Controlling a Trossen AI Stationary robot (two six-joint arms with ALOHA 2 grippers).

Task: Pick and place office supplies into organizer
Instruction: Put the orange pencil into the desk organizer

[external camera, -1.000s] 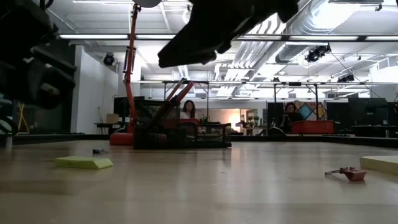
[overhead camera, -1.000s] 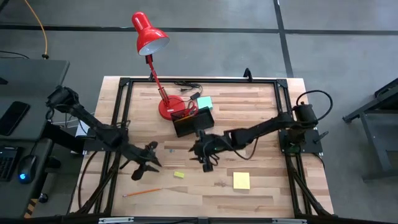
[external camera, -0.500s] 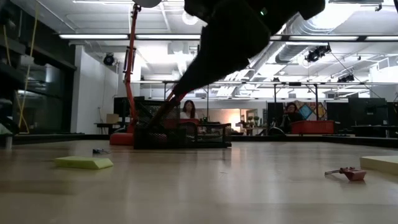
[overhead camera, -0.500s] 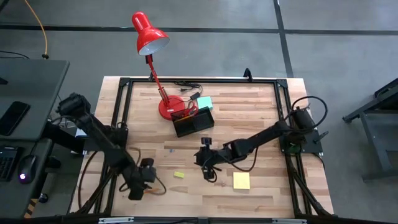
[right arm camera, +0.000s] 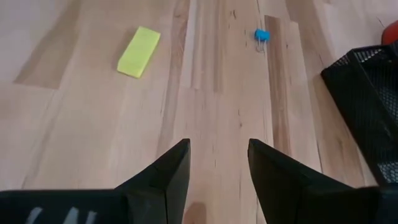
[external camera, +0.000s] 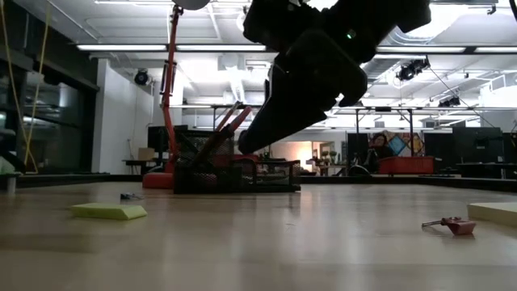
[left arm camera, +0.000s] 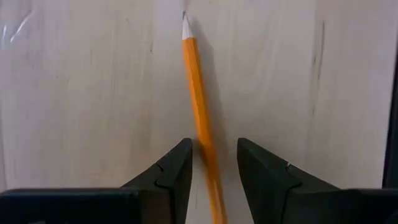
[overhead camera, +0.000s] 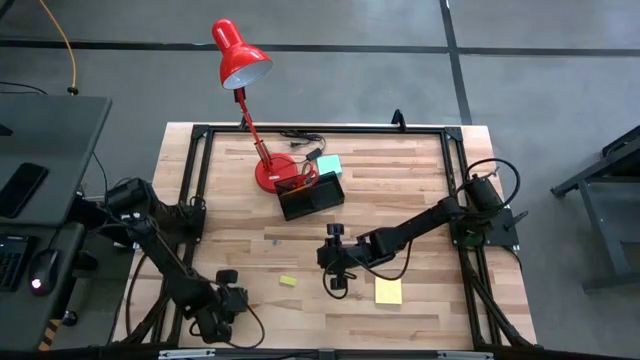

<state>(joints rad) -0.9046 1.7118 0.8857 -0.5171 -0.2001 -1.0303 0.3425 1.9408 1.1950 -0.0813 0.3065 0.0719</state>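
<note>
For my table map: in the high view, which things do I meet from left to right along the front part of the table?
Left hand → small yellow-green piece → right hand → yellow sticky-note pad.

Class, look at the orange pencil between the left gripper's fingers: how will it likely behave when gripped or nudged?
The orange pencil looks thin, straight and rigid, so it probably stays stiff when lifted. Lying flat on the wooden table, it may roll if nudged sideways. The left gripper straddles it with open fingers; so narrow a shaft may pivot when pinched.
</note>
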